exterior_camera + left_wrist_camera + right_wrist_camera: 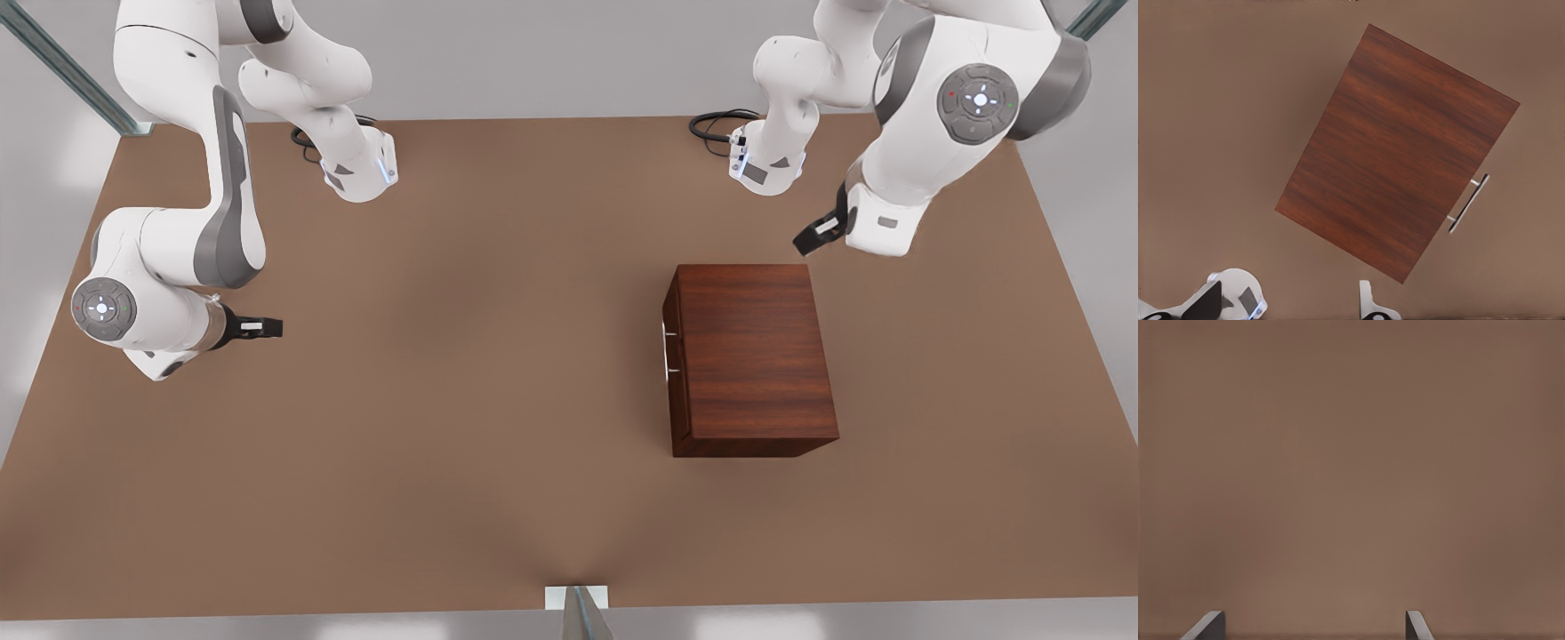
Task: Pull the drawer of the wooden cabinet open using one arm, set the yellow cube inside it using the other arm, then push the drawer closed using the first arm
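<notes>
Below the left claw [816, 233] sits the wooden cabinet [751, 356], drawer [673, 356] closed, handle [1467, 203] on the side away from it. Fingers apart, empty. Right claw [258, 327] hangs well apart over bare worktop [444, 400], also spread. Risk: fingers slip off the thin bar. Yellow cube: can't locate it.

Front view: high over the table [444, 444], looking down.
Left wrist view: straight down on the wooden cabinet [1398, 150] — shared with front view.
Right wrist view: close, downward — bare tabletop.
</notes>
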Controlling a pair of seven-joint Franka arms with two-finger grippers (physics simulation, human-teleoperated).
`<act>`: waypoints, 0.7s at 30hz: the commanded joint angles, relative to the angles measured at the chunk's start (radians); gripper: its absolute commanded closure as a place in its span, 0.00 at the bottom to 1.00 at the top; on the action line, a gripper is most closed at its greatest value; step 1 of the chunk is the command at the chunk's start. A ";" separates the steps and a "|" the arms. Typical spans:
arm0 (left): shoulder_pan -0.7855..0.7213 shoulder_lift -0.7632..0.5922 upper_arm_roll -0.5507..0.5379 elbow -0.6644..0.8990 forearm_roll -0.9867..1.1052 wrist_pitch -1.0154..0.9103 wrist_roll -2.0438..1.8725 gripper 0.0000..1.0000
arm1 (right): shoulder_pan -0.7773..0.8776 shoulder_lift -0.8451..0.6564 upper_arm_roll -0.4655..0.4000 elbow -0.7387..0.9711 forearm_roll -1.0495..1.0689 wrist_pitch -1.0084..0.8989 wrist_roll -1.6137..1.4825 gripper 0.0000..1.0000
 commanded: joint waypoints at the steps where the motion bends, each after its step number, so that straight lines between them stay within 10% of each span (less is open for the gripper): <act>1: -0.039 -0.009 -0.014 0.000 0.037 -0.022 1.008 0.00 | 0.000 -0.001 0.000 0.000 0.001 -0.001 0.001 0.00; 9: 0.185 0.027 -0.024 0.002 -0.096 0.173 0.880 0.00 | 0.026 0.022 0.010 0.027 0.013 0.002 0.082 0.00; 21: 0.142 0.193 -0.071 0.155 -0.085 0.159 0.794 0.00 | 0.020 0.040 0.009 0.022 0.011 -0.030 0.081 0.00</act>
